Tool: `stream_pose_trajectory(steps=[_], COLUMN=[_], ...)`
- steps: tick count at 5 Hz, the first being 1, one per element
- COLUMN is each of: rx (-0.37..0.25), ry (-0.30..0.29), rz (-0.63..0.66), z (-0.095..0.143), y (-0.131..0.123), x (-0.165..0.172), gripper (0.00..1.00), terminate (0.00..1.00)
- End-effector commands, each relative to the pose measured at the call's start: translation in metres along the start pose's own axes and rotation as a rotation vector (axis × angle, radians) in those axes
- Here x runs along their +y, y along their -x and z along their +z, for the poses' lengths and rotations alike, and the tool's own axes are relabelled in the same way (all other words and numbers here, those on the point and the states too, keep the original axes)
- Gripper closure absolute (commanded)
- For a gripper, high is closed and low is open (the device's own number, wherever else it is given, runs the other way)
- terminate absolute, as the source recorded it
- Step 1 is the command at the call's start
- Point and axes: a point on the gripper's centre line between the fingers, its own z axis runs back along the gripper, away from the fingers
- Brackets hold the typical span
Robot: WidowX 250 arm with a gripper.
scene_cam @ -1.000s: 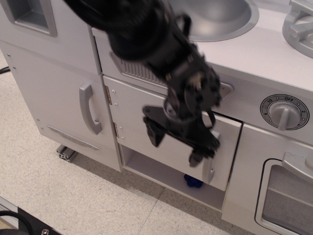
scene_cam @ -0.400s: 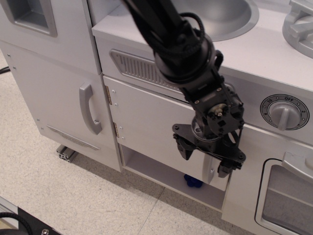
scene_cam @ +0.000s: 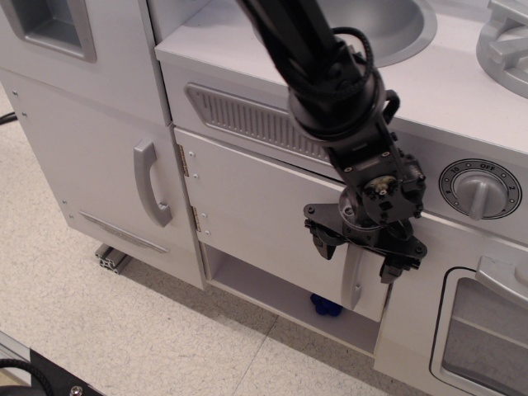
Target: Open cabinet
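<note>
Cabinet (scene_cam: pixel 256 219) door closed, open tool (scene_cam: pixel 360 255) straddling its handle (scene_cam: pixel 353 279).

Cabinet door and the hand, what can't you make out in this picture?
- Whether the hand touches the silver handle: the wrist covers the handle's top.
- Blue object on the lower shelf: mostly behind the cabinet door, unidentifiable.
- Oven door: cut off by the right and bottom edges.
</note>
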Motion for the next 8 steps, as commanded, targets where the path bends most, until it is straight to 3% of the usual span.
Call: stream_pose_trajectory(steps=[1, 5, 6, 7, 8], rx=[-0.040, 0.031, 0.014, 0.010, -0.030], ry=[0.030, 0.073, 0.065, 0.043, 0.085], rz=[-0.010, -0.155, -0.186, -0.195, -0.130], z=[0.010, 0.038, 0.057, 0.082, 0.102], y=[-0.015, 0.045, 0.045, 0.029, 0.006], x=[-0.002, 0.048, 0.060, 0.064, 0.058], gripper=[1.00, 1.00, 0.00, 0.00, 0.00], terminate=[0.00, 0.00, 0.00, 0.00, 0.00])
